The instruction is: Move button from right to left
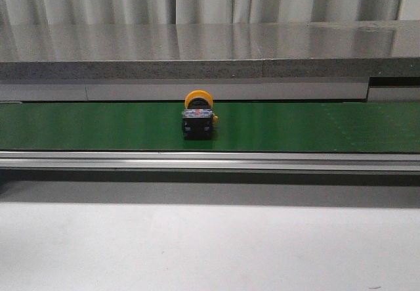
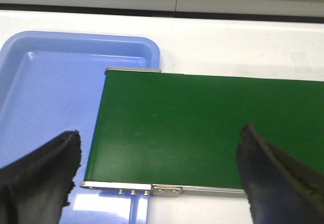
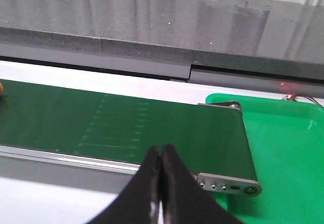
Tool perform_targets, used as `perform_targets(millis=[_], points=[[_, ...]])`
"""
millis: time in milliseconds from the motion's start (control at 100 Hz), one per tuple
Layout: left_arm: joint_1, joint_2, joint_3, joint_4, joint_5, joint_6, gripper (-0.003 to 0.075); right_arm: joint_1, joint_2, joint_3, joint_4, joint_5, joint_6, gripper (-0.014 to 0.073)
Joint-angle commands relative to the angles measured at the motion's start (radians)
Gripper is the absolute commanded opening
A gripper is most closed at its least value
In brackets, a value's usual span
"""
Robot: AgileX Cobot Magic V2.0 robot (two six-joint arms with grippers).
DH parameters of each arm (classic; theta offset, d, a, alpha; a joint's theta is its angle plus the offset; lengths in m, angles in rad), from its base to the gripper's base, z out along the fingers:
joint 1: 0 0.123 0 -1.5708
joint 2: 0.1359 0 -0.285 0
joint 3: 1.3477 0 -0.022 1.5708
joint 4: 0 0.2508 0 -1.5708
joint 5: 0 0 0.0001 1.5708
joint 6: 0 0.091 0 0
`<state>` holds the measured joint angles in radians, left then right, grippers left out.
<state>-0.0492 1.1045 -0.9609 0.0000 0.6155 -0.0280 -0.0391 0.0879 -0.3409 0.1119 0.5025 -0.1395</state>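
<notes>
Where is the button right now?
In the front view, the button sits on the green belt, about midway along the visible stretch and toward its near edge. Neither gripper is near it.

Neither arm shows in the front view. In the left wrist view the left gripper (image 2: 159,171) has its jaws spread wide, the two black fingers (image 2: 38,176) far apart at the frame's lower corners and holding nothing. In the right wrist view the right gripper (image 3: 161,178) has its jaws pressed together, tips touching, with nothing between them.
</notes>
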Motion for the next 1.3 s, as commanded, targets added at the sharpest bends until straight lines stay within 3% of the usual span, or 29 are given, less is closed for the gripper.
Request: perform_targets(millis=[0, 200, 600, 830, 1290], points=[[-0.043, 0.057, -0.104, -0.010, 0.011, -0.010, 0.0619, 0.001, 0.007, -0.024, -0.008, -0.082, -0.007, -0.0067], [-0.155, 0.224, -0.247, -0.060, 0.096, -0.015, 0.0619, 0.001, 0.007, -0.024, -0.008, -0.082, -0.007, -0.0067], [-0.334, 0.507, -0.458, -0.071, 0.214, -0.210, 0.0619, 0.001, 0.007, -0.024, -0.008, -0.082, -0.007, -0.0067], [-0.359, 0.616, -0.516, -0.070, 0.291, -0.246, 0.0619, 0.001, 0.007, -0.024, -0.008, -0.082, -0.007, -0.0067], [-0.359, 0.682, -0.521, -0.072, 0.306, -0.246, 0.0619, 0.001, 0.007, -0.024, -0.008, -0.082, -0.007, -0.0067]])
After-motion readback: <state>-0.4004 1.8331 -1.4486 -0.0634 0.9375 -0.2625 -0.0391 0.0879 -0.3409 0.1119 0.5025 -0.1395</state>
